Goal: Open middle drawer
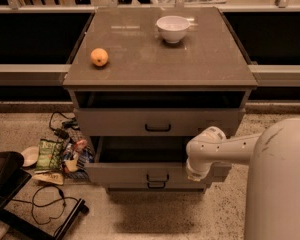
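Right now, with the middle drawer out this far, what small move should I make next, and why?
Probably ease the tool straight back, away from the drawer front. The middle drawer already stands well out, farther than the top drawer, and its dark inside shows. Its black handle is free, since the tool sits low, to the right of it, by the right part of the front. More pulling looks unneeded.

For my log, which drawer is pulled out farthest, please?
The middle drawer, second of three: its front juts out most. The gripper is at its right end.
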Robot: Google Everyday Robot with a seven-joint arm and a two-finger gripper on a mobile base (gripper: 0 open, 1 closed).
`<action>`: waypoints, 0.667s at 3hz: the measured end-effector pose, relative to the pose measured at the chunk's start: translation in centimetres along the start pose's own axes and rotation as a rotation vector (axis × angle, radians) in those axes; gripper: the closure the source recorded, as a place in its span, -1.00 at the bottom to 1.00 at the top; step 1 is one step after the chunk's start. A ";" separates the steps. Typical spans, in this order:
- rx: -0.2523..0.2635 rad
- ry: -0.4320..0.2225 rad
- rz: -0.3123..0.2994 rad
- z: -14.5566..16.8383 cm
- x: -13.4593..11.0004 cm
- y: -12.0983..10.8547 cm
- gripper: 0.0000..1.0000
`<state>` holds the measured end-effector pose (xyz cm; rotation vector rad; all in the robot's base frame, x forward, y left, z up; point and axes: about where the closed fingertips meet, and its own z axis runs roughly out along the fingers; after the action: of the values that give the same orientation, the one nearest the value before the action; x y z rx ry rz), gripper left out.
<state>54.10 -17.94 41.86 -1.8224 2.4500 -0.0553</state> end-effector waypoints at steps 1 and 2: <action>0.000 0.000 0.000 -0.1 0.0 0.0 -0.31; -0.002 0.001 0.000 0.0 0.0 0.1 -0.77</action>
<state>54.03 -17.94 41.89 -1.8236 2.4510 -0.0538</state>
